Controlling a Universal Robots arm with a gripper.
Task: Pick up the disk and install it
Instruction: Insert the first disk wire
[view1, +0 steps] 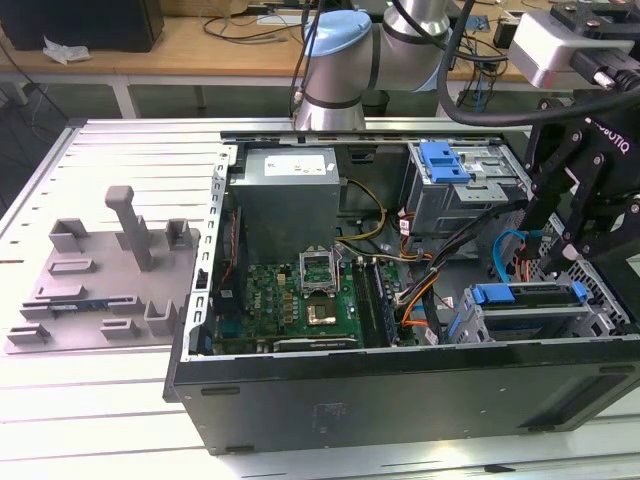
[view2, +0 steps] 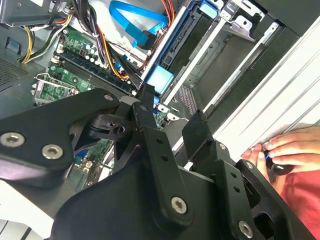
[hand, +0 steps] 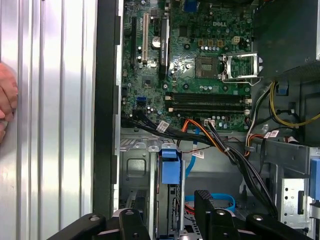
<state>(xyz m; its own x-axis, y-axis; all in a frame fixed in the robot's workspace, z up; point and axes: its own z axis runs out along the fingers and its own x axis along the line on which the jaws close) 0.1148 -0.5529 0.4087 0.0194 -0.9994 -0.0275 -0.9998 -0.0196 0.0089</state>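
The disk (view1: 527, 296), silver in a bright blue carrier, sits in the drive bay at the front corner of the open computer case, on the exterior view's right. My black gripper (view1: 565, 262) hangs just above that bay. Both wrist views show the carrier's blue tab (hand: 170, 169) (view2: 160, 80) edge-on beyond the gripper (hand: 167, 205) (view2: 170, 107). The two fingers (hand: 202, 200) stand apart with nothing between them, so the gripper is open and holds nothing.
The motherboard (view1: 305, 295), bundled cables (view1: 420, 270) and a blue data cable (view2: 135, 22) lie beside the bay. A second grey drive cage with a blue bracket (view1: 445, 160) stands at the back. A grey fixture (view1: 105, 270) lies outside the case. A person's hand (view2: 285, 150) rests on the ribbed table.
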